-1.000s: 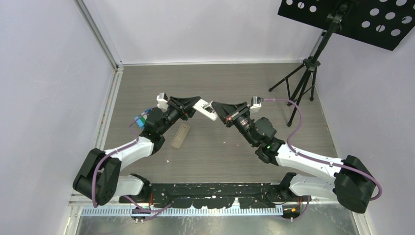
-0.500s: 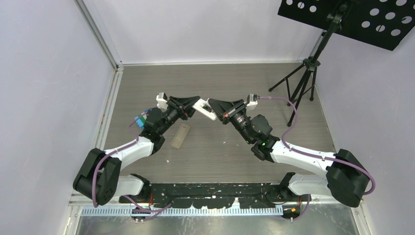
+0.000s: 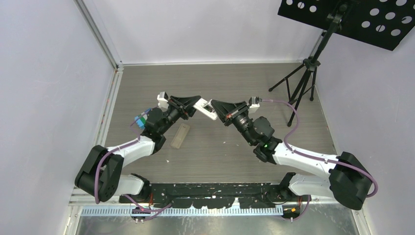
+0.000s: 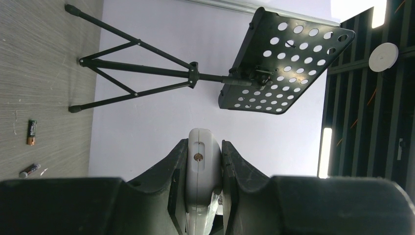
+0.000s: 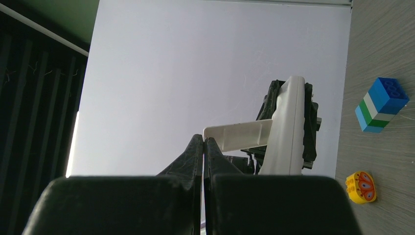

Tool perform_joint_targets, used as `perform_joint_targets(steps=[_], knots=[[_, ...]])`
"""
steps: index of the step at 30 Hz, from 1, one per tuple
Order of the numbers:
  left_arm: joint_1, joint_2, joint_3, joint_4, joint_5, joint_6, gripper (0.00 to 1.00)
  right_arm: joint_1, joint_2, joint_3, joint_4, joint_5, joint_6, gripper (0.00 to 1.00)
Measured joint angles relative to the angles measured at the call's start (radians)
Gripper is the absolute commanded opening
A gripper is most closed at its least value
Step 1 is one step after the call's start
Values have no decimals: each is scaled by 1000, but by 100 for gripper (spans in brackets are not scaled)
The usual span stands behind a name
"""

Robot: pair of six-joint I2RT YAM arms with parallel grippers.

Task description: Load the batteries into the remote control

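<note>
The remote control (image 3: 208, 110) is held clear of the table between the two arms. It is clamped across its thickness by the left gripper (image 4: 204, 147), whose fingers (image 4: 178, 161) are closed firmly on it. In the top view its long axis is seen to run from the left gripper down and rightward to the tip of the right gripper (image 5: 204, 143), so it points straight at those fingers.

A white flap (image 5: 240, 136) is seen in the right wrist view standing out from the remote's body, its free end right at the right fingertips. These fingers are pressed together with only a hairline between them. Whether the flap's edge is actually pinched or merely touched cannot be told.

The batteries (image 4: 31, 132) are seen only in the left wrist view, lying loose on the table near the feet of the music stand (image 4: 281, 63) and well apart from both grippers. The right arm is judged the better placed to fetch them, since the left is occupied.
</note>
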Motion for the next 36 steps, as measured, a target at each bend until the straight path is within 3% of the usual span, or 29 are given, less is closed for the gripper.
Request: perform_joint_targets(steps=[7, 19, 29, 36], knots=[[0, 0, 0, 5, -1, -5, 0, 0, -62, -42, -43, -12, -21, 1], [-2, 1, 0, 5, -2, 2, 0, -1, -170, -50, -238, -16, -77, 25], [-2, 3, 0, -24, -1, 34, 0, -1, -212, -22, -376, -15, -102, 38], [-2, 3, 0, -32, -1, 60, 0, -1, -256, 12, -514, -16, -138, 40]])
